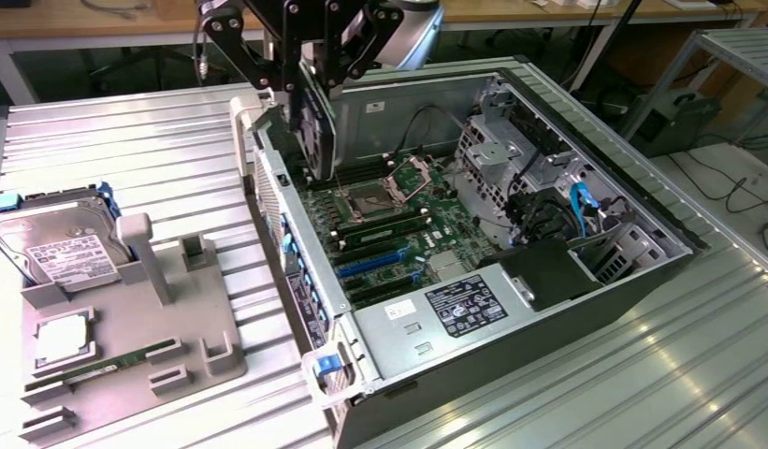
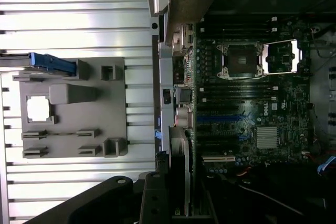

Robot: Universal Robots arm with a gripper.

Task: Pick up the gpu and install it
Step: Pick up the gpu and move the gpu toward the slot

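Arm lowered from above, the gripper (image 1: 311,82) grasps the gpu (image 1: 315,131) upright over the open computer case (image 1: 484,402). The wrist view shows the card edge-on beside the motherboard (image 2: 247,103).

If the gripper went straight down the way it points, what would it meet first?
Likely the motherboard inside the open case, beside its rear wall, with the held gpu touching before the gripper itself; depth is hard to judge.

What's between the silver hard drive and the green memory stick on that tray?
A square silver processor chip sits there, in a recess of the grey moulded tray; the exterior view shows it clearly.
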